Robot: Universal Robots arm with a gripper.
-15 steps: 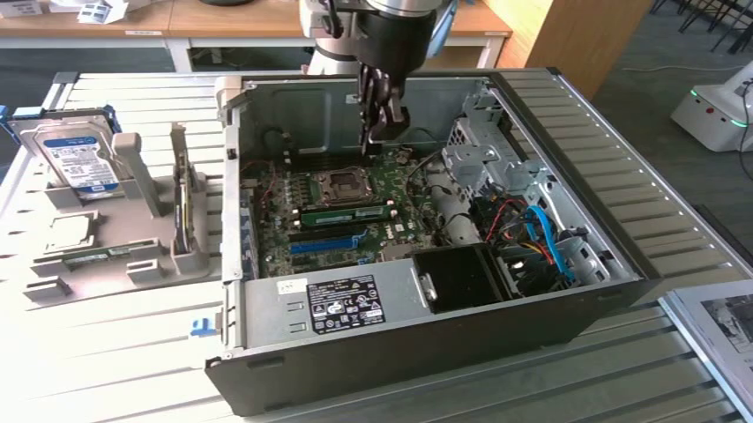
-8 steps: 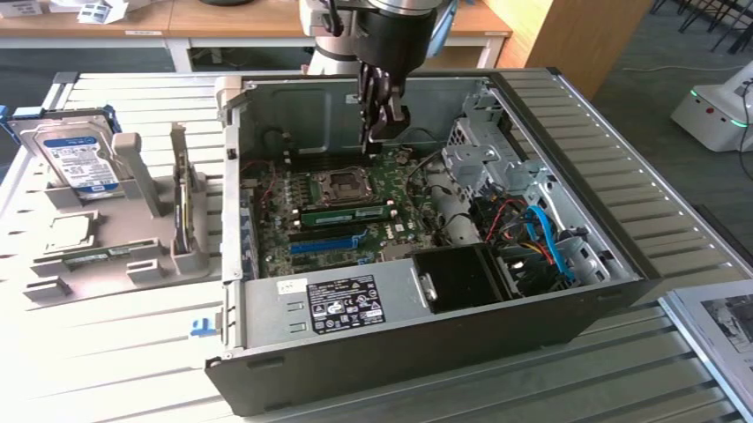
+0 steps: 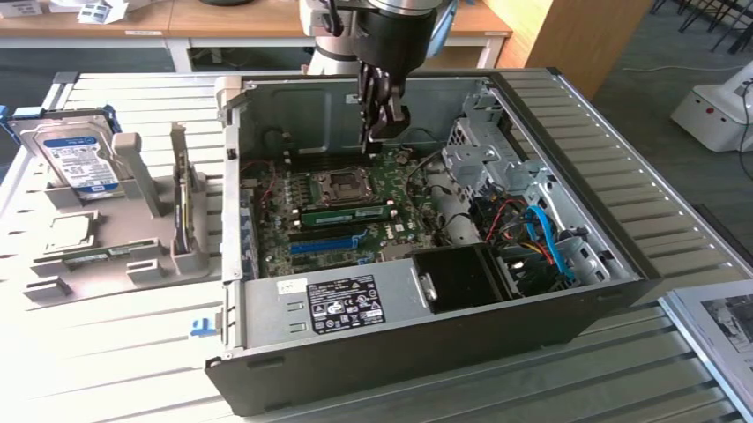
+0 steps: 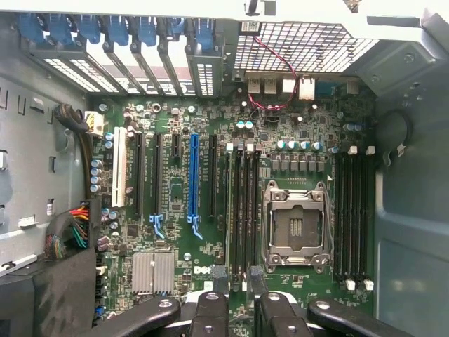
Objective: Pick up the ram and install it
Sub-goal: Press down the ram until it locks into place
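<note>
The end effector (image 3: 379,132) hangs with jaws parted and empty; the ram (image 3: 344,214) lies toward six o'clock from it (exterior view), long axis nine-to-three, apparently already seated.

1. In the exterior view, we see bright, even indoor light falling from above; the pale slatted table (image 3: 118,352) looks almost washed out.
2. The open computer case (image 3: 612,264) holds soft shade along its inner walls, and its black outer side reads very dark.
3. The white label on the power supply (image 3: 341,304) catches the light brightly.
4. In the wrist view, the motherboard (image 4: 182,246) is evenly lit, without harsh glare.
5. The gripper (image 4: 238,281) appears as a dark shape against the lit board.
</note>
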